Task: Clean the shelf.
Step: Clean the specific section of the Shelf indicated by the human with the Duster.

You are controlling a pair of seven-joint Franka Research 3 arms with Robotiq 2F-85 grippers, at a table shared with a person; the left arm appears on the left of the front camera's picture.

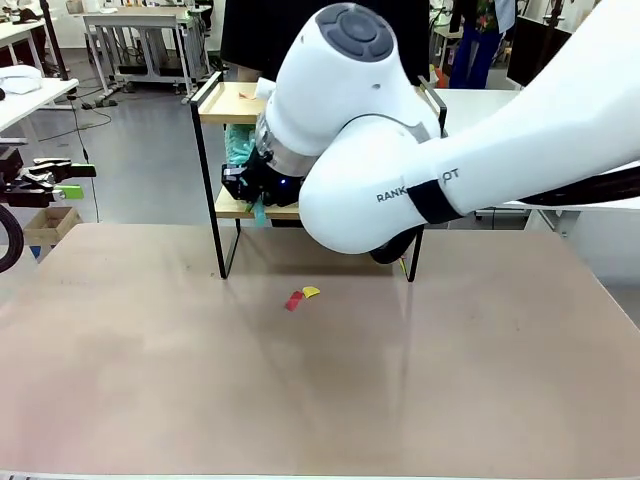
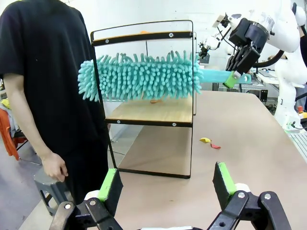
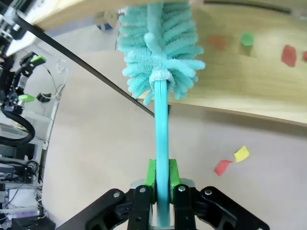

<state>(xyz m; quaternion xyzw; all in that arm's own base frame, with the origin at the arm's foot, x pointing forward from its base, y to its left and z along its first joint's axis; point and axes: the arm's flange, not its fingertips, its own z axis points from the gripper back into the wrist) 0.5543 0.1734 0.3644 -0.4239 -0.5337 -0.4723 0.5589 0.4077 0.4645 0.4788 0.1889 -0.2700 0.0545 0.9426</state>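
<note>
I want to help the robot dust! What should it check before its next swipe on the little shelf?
1. Right gripper shut on the fluffy teal duster by its handle: ok.
2. Duster head between the boards of the two-tier wooden, black-framed shelf: ok.
3. Lower board free of scraps: not ok, red and green scraps lie there.
4. Left gripper open, away from the shelf: ok.
5. Person's hand clear of the duster: ok.

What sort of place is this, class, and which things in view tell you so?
Likely a robotics lab: a white robot arm, metal-framed workbenches behind, and cables trailing across the grey floor.
</note>
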